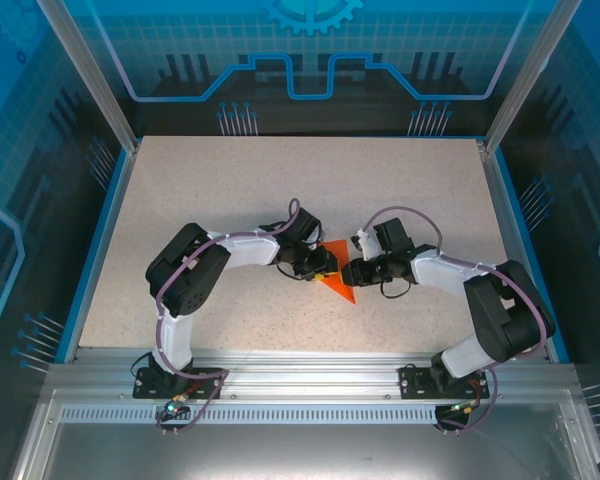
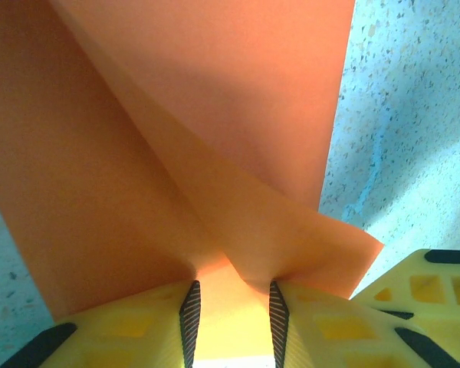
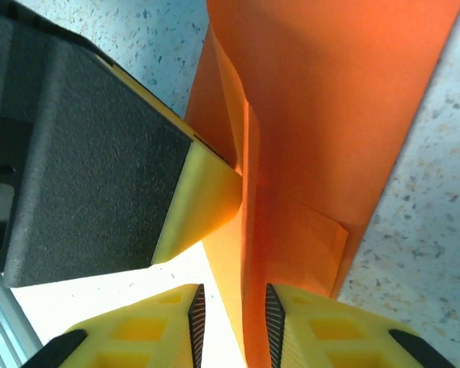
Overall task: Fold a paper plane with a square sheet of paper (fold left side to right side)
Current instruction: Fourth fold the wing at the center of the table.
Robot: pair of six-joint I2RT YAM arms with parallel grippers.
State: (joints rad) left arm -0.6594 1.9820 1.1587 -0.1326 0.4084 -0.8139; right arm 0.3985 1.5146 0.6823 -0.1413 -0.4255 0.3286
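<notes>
- Where the two claws meet near the middle of the counter (image 1: 230, 200), a little toward its near edge, the orange sheet of paper (image 1: 338, 283) sits between them. From above it shows as a small triangle with its tip pointing at the near edge.
- Close up, the sheet is partly doubled over. Slanting folds run across it and gather toward the left claw (image 2: 233, 322), and one layer lies over another with a loose corner sticking out to one side.
- Left claw: its jaws stand a little apart, with paper filling the gap and reaching both ridged pads (image 2: 190, 318). Whether they truly pinch it I cannot tell.
- Right claw (image 3: 230, 326): its jaws are part-way apart. An upright fold of the sheet passes between them, close to one pad with bare space beside the other, so it looks open rather than gripping.
- Step in hand, as I judge it: bringing the left side over to the right side. The fold is formed but not pressed flat.
- The next move likely calls for lining the edges up, laying the sheet down on the counter and pressing along the crease, without dragging the thin paper askew.
</notes>
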